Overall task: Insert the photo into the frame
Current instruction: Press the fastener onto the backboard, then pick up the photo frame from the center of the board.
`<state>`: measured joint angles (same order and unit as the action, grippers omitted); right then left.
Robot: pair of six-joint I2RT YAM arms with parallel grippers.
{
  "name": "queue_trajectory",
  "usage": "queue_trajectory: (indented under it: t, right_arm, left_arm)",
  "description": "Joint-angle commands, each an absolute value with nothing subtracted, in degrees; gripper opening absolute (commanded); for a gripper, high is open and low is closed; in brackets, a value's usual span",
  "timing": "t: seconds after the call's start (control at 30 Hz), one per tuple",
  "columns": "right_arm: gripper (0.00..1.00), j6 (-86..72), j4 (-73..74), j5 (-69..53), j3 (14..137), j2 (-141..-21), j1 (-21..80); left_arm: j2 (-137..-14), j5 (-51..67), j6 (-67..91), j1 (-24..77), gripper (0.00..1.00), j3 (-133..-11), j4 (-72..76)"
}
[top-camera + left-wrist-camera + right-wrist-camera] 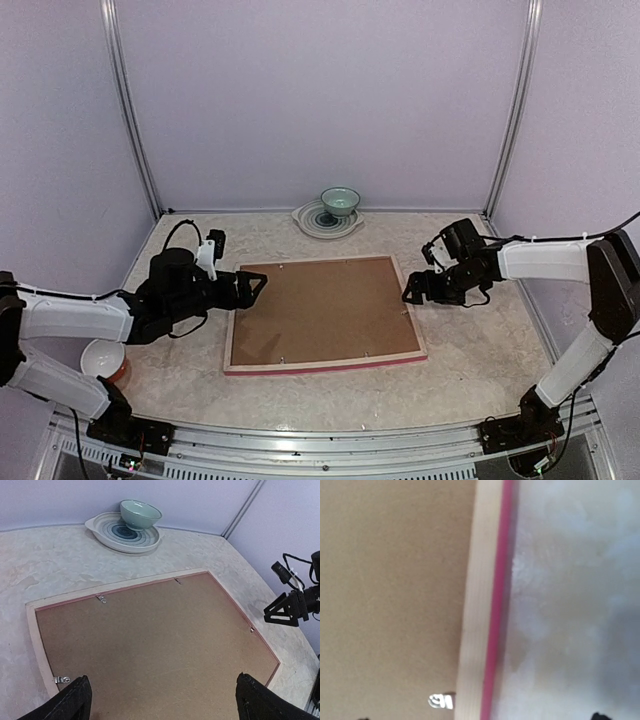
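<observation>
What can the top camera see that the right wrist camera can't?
Only the top camera shows the whole frame, the open left gripper beside it, the green bowl on its striped plate, and a white bowl near the left arm. Only the right wrist camera shows a small metal clip clearly, close up. Both show the frame's pale rail with its pink edge, the brown backing and the table.

Lilac walls (320,100), marbled table (480,360).
Even light; metal posts (130,110) stand in the corners at eleven and one o'clock.
</observation>
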<state>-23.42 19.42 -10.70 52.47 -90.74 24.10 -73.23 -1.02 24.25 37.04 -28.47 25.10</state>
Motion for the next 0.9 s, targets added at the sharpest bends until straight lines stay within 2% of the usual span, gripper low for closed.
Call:
queue_trajectory:
  t: [0.0,0.23,0.5,0.87]
  right_arm:
    - [0.96,-23.28,16.35,-13.12,50.04,-88.24,22.17]
    - [0.96,-22.95,15.32,-14.12,47.33,-86.54,20.38]
    - [0.95,-22.65,14.73,-14.85,45.26,-84.37,19.26]
    - [0.95,-22.85,14.09,-15.67,42.98,-82.8,19.07]
  left_arm:
    - [-72.64,-3.31,15.44,42.97,0.99,-31.45,23.0]
    - [-73.66,2.09,5.95,50.69,0.99,-34.82,21.64]
    - [-79.72,0.64,-5.61,58.96,0.99,-39.97,18.72]
    - [-89.81,9.34,-17.81,61.89,0.98,-44.54,16.01]
